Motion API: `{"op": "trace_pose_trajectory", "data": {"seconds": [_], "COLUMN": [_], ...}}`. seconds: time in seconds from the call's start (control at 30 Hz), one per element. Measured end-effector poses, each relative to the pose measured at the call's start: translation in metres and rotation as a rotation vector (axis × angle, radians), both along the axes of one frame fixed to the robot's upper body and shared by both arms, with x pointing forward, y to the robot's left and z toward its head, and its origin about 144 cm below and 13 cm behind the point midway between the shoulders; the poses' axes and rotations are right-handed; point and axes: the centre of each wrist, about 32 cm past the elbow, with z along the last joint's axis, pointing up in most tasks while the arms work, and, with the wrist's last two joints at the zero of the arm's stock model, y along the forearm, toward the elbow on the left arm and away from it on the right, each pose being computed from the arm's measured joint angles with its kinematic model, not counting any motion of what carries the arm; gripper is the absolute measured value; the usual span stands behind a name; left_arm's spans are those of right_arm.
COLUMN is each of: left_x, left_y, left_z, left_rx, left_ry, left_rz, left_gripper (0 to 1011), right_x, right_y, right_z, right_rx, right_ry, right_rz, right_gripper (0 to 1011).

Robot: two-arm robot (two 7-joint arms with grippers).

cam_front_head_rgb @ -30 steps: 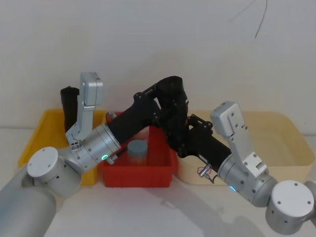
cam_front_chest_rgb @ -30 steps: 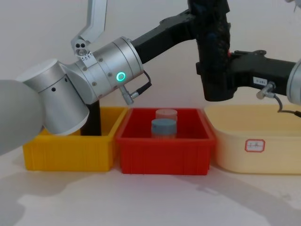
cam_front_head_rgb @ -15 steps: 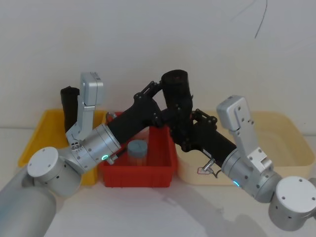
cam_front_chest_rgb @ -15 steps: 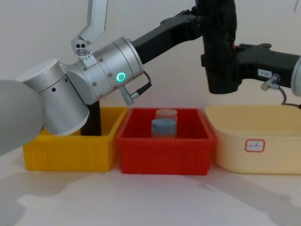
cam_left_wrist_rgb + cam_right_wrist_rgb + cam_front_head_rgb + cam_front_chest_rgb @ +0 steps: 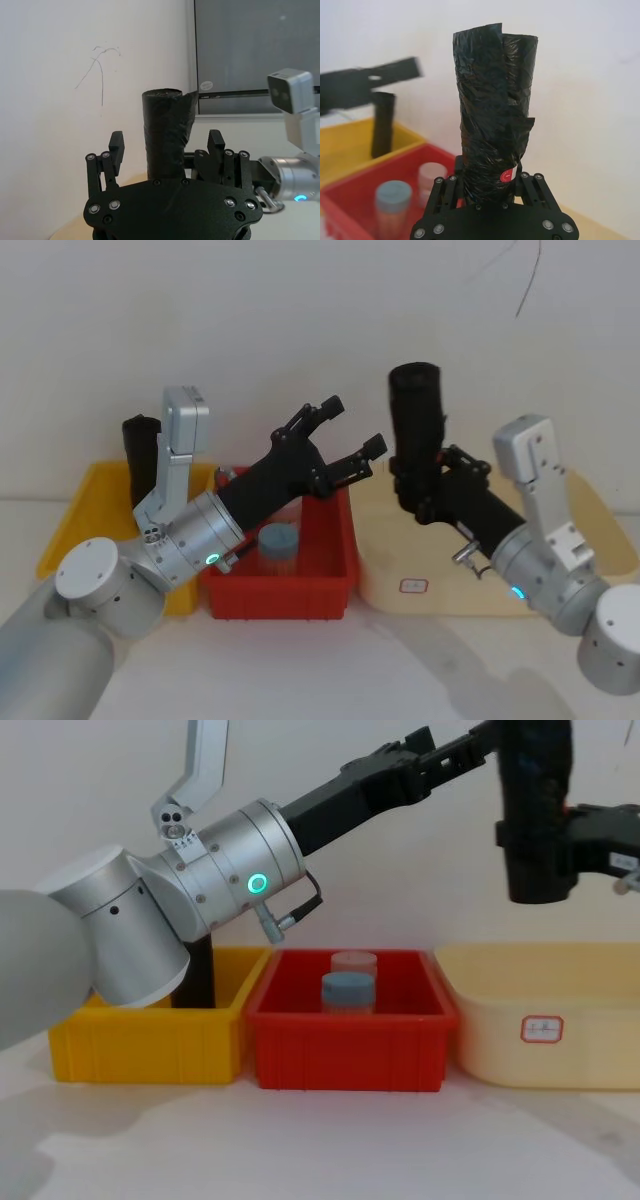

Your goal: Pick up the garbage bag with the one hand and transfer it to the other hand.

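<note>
The garbage bag (image 5: 415,430), a wrinkled black roll, stands upright in the air above the cream tub. My right gripper (image 5: 428,488), on the blue-ringed wrist, is shut on its lower part; the right wrist view shows the garbage bag (image 5: 492,105) rising from between the right gripper (image 5: 487,182) fingers. My left gripper (image 5: 352,425), on the green-ringed wrist, hangs open above the red bin, a short gap left of the bag and not touching it. From the left wrist, the left gripper (image 5: 166,150) frames the garbage bag (image 5: 165,132) farther off. In the chest view the bag (image 5: 535,810) is at upper right.
A yellow bin (image 5: 75,510) at the left holds a taller smooth black roll (image 5: 140,445). The red bin (image 5: 335,570) in the middle holds a blue-capped jar (image 5: 279,540) and a pale one (image 5: 354,962). A cream tub (image 5: 590,510) sits at the right. A white wall is behind.
The left gripper has opened and let go of the bag. The right gripper has carried the bag to the right, away from the left fingers and over the cream tub.
</note>
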Motion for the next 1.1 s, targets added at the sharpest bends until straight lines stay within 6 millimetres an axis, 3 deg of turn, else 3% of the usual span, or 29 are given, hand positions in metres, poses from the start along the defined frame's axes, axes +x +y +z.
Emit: {"op": "trace_pose_trajectory", "data": {"seconds": [0.27, 0.7, 0.9, 1.1], "left_x": [0.000, 0.000, 0.000, 0.000], "left_y": [0.000, 0.000, 0.000, 0.000], "left_z": [0.000, 0.000, 0.000, 0.000], "left_rx": [0.000, 0.000, 0.000, 0.000], "left_ry": [0.000, 0.000, 0.000, 0.000], "left_rz": [0.000, 0.000, 0.000, 0.000], "left_gripper": [1001, 1002, 1001, 1002], "right_x": [0.009, 0.022, 0.023, 0.022], "right_y": [-0.021, -0.053, -0.057, -0.058], "right_z": [-0.001, -0.003, -0.003, -0.001], "right_rx": [0.037, 0.103, 0.121, 0.133], "right_ry": [0.029, 0.113, 0.122, 0.116], "right_rz": [-0.090, -0.204, -0.213, -0.210], "right_gripper": [517, 900, 999, 999]}}
